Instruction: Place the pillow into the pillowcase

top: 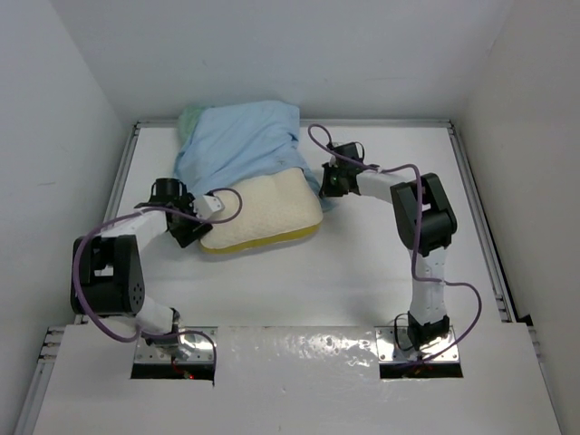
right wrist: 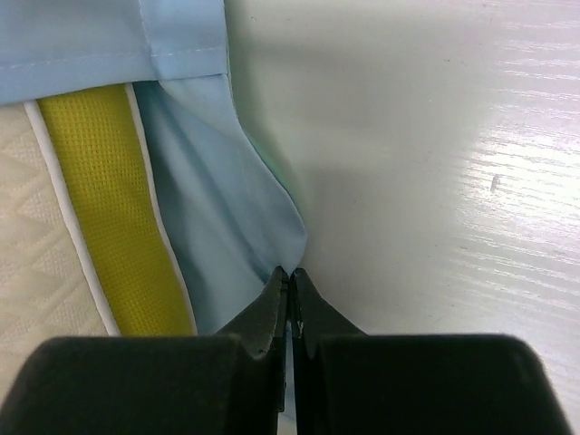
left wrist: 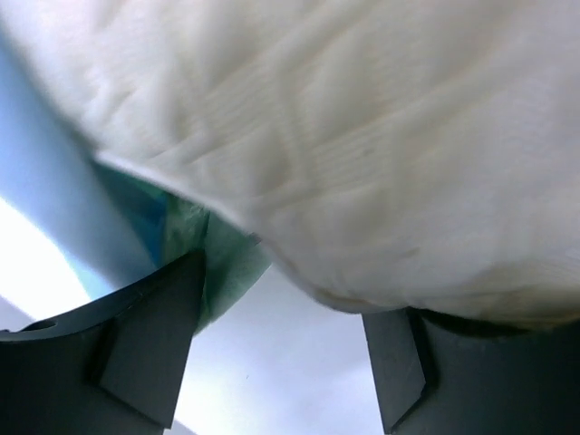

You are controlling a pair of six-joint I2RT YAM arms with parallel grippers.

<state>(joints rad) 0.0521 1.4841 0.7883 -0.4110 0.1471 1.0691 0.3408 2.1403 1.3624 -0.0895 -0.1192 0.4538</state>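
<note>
**Pillow partly inside its case, both grippers at its sides**

The pillow (top: 263,210) lay near the middle of the table (top: 299,281). Its cream, bumpy near end was bare, and its yellow edge band (top: 272,241) ran along the near side. Its far end was covered by the pillowcase (top: 237,140), which lay bunched toward the back wall with the light blue face up and a bit of mint green showing at the far left corner.

The left gripper (top: 201,217) sat at the pillow's near-left corner. In the left wrist view its fingers (left wrist: 145,344) stood well apart. The pillow's pale top face bulged over them and rested on the right-hand one, and a fold of green cloth hung just beside the left-hand one. Bare table showed in the gap between them.

The right gripper (top: 324,186) was at the pillow's right edge, where the blue cloth ended. In the right wrist view its fingertips were pressed together on a fold of the blue pillowcase, just beside the yellow band. White table lay to the right of the fold.

Purple cables (top: 109,237) looped along both arms.
</note>
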